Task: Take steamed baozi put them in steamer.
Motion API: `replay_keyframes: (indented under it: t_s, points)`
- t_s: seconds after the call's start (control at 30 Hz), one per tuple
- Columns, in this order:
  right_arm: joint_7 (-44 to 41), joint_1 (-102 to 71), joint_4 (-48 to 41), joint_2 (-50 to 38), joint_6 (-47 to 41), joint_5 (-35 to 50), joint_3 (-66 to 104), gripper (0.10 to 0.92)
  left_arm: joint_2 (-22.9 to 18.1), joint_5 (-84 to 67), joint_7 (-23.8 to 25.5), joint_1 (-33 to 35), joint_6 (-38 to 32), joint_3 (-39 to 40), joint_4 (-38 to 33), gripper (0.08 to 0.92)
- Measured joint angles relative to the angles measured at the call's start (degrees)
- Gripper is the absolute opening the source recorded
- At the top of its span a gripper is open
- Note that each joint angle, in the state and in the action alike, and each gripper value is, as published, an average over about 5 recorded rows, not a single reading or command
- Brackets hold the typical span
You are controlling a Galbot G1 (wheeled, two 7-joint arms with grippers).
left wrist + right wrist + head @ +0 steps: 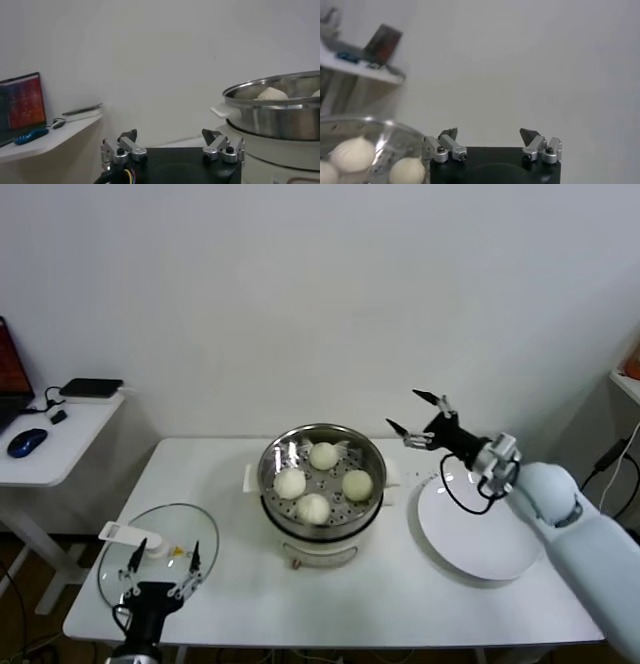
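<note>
The steamer [275, 456], a shiny steel pot on a white cooker base, stands mid-table. Several off-white baozi lie on its perforated floor, such as one at the back [322, 455] and one at the front [313, 508]. My right gripper [419, 412] is open and empty, raised above the table to the right of the steamer's rim. In the right wrist view the baozi [353, 154] show low beside the open gripper [489, 135]. My left gripper [163, 559] is open and empty over the glass lid. The left wrist view shows the steamer [280, 117] with a baozi [271, 93] inside.
A flat white plate [478, 534] lies bare at the right of the table, under my right arm. The round glass lid [150, 529] with a white handle lies at the front left. A side desk [55, 444] with a mouse stands left.
</note>
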Motion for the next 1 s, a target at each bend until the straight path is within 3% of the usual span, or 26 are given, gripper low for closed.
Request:
replay_keyframes:
  t_s: [0.4,1.0]
  points:
    - [4.4,-25.6,7.4,15.7,6.4,-2.9,21.0,0.823,0.1,-1.0,0.0,-0.5,0.2,-0.5,0.2,0.823]
    - [4.0,-46.3,12.1,29.1,13.8,-2.4,28.1,0.823,0.2,-2.6,0.1,0.0,0.1,-1.8,0.1,0.823]
